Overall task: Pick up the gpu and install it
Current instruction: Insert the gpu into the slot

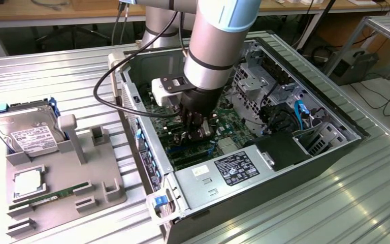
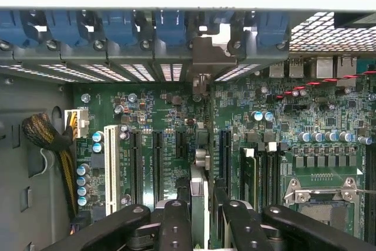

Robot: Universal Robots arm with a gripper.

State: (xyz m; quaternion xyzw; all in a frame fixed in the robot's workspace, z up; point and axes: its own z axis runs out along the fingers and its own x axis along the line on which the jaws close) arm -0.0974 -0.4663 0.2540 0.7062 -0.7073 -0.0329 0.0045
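Your end effector (image 1: pixel 196 133) was down inside the open computer case (image 1: pixel 330 109), clenched on the gpu (image 2: pixel 200 174). In the wrist view the card stood on edge between the fingers (image 2: pixel 175 227), over the green motherboard (image 2: pixel 294 121), its metal bracket up at the case's rear slot openings. The hard drive (image 1: pixel 27 129) sat in the grey holder (image 1: pixel 59 188) on the worktop (image 1: pixel 53 76).

The arm reaches straight down, its hand (image 1: pixel 196 133) closed on a thin upright card.
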